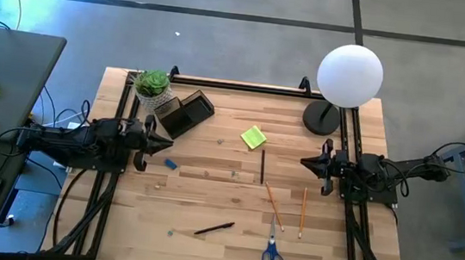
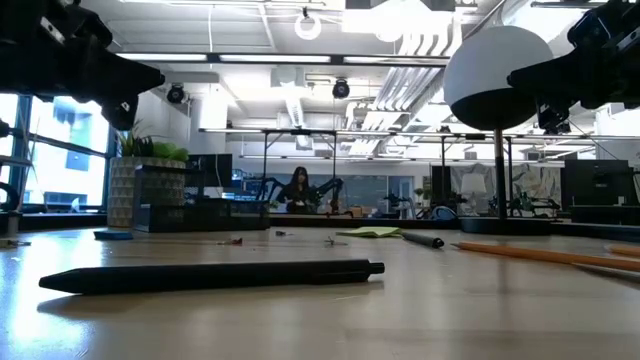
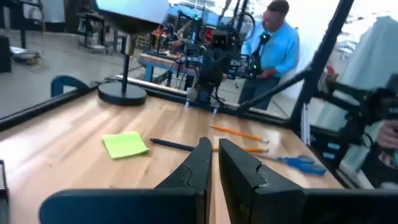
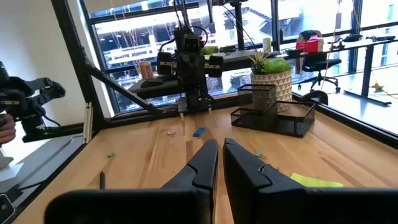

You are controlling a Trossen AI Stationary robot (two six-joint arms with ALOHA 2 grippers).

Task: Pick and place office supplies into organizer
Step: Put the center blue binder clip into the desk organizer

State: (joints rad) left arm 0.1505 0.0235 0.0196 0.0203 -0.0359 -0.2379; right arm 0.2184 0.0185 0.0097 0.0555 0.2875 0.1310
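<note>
The left end effector point(image 1: 164, 144) was parked at the left edge of the counter point(image 1: 207, 205), fingers together and holding nothing. The right end effector point(image 1: 307, 162) mirrored it at the right edge, fingers likewise together and empty. Between them lay the sticky-note pad point(image 1: 253, 137), a dark pen point(image 1: 262, 166), two pencils point(image 1: 274, 206) and, near the front edge, the scissors point(image 1: 272, 254) and a second pen point(image 1: 214, 228). A small blue piece point(image 1: 170, 164) lay near the left end effector. The organizer point(image 1: 186, 113) sat at the back left, beside a potted plant point(image 1: 153, 86).
</note>
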